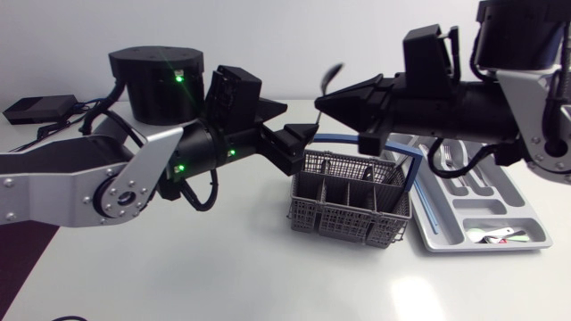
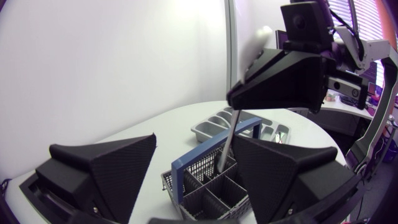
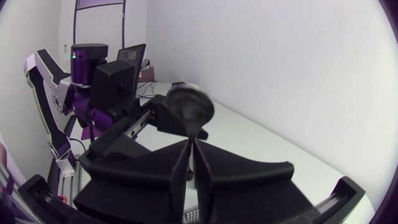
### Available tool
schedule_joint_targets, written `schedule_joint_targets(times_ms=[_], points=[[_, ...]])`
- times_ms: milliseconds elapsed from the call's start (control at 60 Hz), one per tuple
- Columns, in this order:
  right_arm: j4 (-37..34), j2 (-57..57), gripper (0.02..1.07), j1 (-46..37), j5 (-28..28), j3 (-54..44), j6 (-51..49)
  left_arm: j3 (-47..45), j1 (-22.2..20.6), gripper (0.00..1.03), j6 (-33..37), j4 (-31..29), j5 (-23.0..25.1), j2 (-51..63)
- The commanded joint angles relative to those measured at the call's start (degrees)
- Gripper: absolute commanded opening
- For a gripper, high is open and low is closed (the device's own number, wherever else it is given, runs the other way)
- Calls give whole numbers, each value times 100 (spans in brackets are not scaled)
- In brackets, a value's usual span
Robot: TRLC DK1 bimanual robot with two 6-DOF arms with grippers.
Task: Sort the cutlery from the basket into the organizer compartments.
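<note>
— Where does the spoon sit?

— My right gripper (image 1: 323,105) is clamped on the spoon (image 1: 326,85) partway down its handle, in the air above the basket (image 1: 352,201), at the end away from the organizer (image 1: 486,209). The left gripper (image 1: 302,141) hangs just beneath, fingers spread, empty.

— What worries you?

— The two grippers are nearly touching. A careless swing towards the organizer could knock them together or catch the handle tip on the basket's blue handle (image 2: 199,152). It's a thin stem (the spoon might pivot).

— Orientation?

— The long axis is near upright, slightly tilted, with the bowl up and the handle pointing down into the basket.
</note>
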Motion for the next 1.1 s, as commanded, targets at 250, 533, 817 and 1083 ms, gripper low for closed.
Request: schedule_joint_targets(times_ms=[250, 533, 817, 1083], points=[[-2768, -135, 13, -2367, -2044, 791, -2533, -142, 521, 99, 63, -167, 11, -326], [-6776, 850, 13, -4635, -2527, 1661, -7437, -36, 275, 99, 441, -466, -103, -97], [-8885, 2194, 13, -6331, -1974, 2144, -10821, -27, 46, 99, 749, -615, -200, 140], [-7716, 2607, 13, -6568, -761, 1626, -10935, 61, -86, 99, 793, -712, -200, 281]])
